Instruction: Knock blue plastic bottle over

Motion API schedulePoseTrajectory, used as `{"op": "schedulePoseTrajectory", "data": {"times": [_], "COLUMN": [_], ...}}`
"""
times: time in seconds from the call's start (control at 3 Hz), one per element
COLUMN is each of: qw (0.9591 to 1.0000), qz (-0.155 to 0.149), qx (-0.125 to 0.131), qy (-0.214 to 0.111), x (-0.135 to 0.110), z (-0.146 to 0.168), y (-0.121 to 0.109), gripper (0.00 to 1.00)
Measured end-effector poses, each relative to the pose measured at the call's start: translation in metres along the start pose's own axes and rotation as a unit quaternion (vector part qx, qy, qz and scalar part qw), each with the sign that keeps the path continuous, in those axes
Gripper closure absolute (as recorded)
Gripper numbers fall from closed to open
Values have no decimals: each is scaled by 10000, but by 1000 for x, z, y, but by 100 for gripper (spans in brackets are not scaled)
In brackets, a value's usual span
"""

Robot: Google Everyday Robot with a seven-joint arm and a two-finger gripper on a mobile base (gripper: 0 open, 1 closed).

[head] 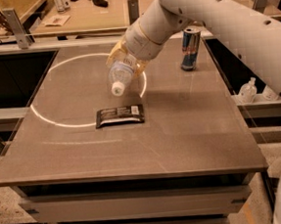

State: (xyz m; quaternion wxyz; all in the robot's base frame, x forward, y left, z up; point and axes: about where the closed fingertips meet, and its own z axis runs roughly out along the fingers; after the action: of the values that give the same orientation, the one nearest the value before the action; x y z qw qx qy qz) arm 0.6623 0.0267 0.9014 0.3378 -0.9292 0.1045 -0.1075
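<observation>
My gripper (125,58) is clamped around the blue plastic bottle (121,76), tilted, white cap pointing down. A dark snack wrapper (119,115) lies just beneath my fingers. The blue-and-silver drink can (190,48) stands well apart.

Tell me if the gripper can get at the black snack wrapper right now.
Probably not to grasp: the gripper, over the brown table, holds the tilted clear plastic bottle with white cap. The way looks free; the flat black snack wrapper lies uncovered nearer the camera.
</observation>
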Motion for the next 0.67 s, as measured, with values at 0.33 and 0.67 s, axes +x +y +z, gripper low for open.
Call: {"op": "schedulePoseTrajectory", "data": {"times": [0.33,0.67], "qw": [9998,9992], "qz": [34,152], "qx": [-181,-341], "qy": [124,120], "x": [0,-1], "z": [11,19], "y": [25,45], "gripper": [100,100]}}
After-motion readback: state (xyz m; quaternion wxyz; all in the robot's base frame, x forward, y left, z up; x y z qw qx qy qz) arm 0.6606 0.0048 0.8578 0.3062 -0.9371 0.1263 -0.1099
